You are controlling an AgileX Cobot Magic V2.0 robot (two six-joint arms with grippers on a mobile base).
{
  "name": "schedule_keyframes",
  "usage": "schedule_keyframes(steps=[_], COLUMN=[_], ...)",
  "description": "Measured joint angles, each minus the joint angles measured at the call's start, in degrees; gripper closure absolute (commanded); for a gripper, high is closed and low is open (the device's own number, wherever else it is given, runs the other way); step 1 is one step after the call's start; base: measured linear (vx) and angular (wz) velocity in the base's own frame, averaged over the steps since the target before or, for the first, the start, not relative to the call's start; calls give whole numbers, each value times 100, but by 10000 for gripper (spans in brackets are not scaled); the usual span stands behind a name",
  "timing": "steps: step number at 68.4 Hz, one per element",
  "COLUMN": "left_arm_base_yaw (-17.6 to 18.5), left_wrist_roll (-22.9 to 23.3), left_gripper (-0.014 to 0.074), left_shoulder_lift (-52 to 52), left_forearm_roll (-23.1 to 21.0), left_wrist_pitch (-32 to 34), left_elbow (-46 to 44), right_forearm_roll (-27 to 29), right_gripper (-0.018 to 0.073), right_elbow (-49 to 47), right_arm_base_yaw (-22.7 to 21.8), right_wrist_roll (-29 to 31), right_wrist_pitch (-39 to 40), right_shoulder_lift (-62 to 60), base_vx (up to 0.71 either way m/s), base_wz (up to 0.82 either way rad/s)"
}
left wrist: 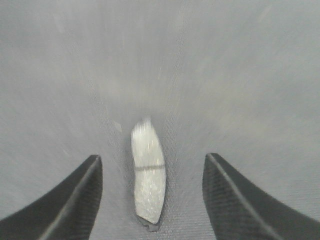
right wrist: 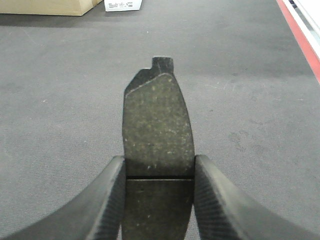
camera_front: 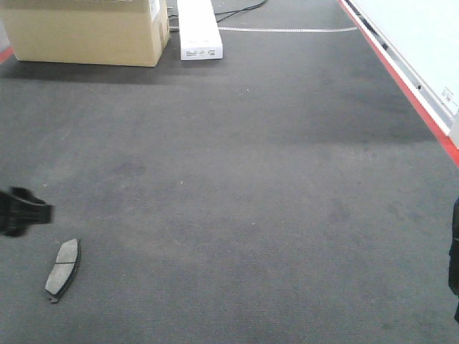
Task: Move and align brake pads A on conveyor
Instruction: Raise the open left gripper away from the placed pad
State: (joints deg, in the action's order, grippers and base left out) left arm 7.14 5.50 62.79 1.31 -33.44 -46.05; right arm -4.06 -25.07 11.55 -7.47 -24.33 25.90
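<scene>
On the wide charcoal-grey felt conveyor belt, with the brown cardboard box and a long white carton just beside it at the far end, only two of the four pads show, and both could be upset. The left tool moves fast with its jaws open, well above and off to the side of a small grey curved brake pad. That pad lies flat on the belt, well apart from the cardboard box, and the tool touches nothing. The pad is thin and sits low in the felt, so I judge that a descent off centre would let one finger push it askew or ride over its backing plate rather than catch it. The wrist view is blurred, but the tool is still well clear of the pad. The right tool is closed on a second dark oblong brake pad, pinched by its long edges at the cross groove, above the belt and pointing toward the cardboard box. With so narrow a hold, the pad may pivot or slip on release and land out of line with the first.
</scene>
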Motion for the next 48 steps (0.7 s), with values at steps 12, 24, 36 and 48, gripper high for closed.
schedule_keyframes(steps=[12, 24, 36, 48], left_arm_base_yaw=[0, 0, 0, 0], left_wrist_roll=[-26, -26, -26, -26], left_gripper=[163, 163, 163, 163], left_shoulder_lift=[-1569, -3095, -4262, -4835], left_forearm_roll=[-6, -31, -71, -76], left_wrist_pitch=[-92, -148, -327, -341], left_elbow=[558, 1365, 1997, 2287], right_forearm_roll=[0, 0, 0, 0], right_gripper=[568, 568, 568, 568], right_elbow=[0, 0, 0, 0], right_arm_base_yaw=[0, 0, 0, 0], right_wrist_roll=[0, 0, 0, 0], right_wrist_pitch=[0, 0, 0, 0], right_shoulder_lift=[0, 0, 0, 0], base_vx=[0, 0, 0, 0], base_wz=[0, 0, 0, 0])
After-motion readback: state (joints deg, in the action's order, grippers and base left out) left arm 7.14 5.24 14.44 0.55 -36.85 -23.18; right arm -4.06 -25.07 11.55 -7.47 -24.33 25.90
